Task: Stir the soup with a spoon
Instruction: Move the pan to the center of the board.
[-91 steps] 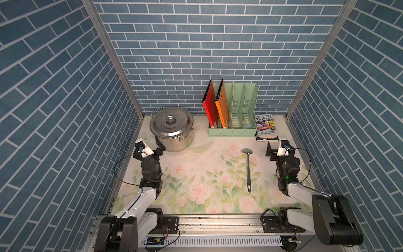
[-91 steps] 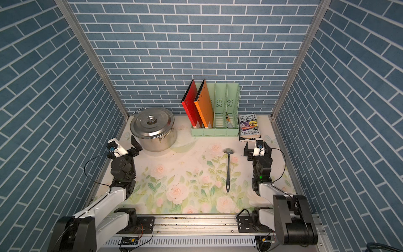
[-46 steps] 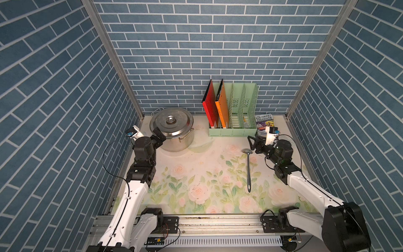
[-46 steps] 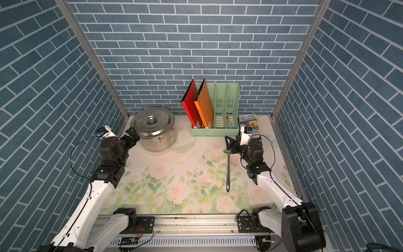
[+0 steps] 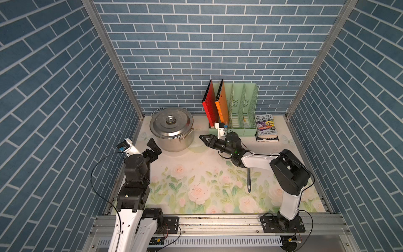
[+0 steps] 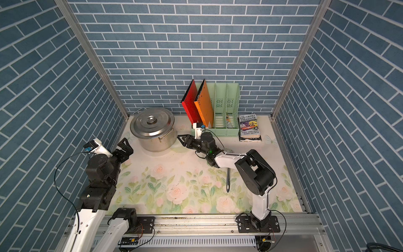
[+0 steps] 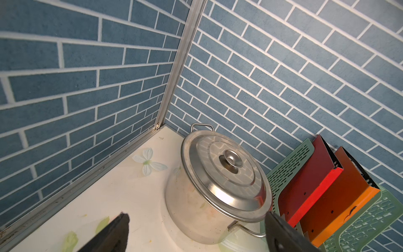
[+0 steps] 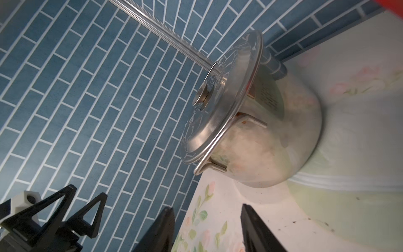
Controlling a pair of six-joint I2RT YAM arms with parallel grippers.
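L gripper: jaws wide apart, nothing btwn them, hovering just beside the pot on its near-left side, tips aimed at it. R gripper: jaws apart per wrist view, empty, in the air btwn pot and green file rack, tips toward pot. Lid sits on pot, so inside is hidden; no soup seen. Spoon lies flat on floral mat, well apart from pot, handle tip toward front, upper part under R arm. Neither gripper touches it. Red folder + orange folder stand in rack. Book flat beside rack.
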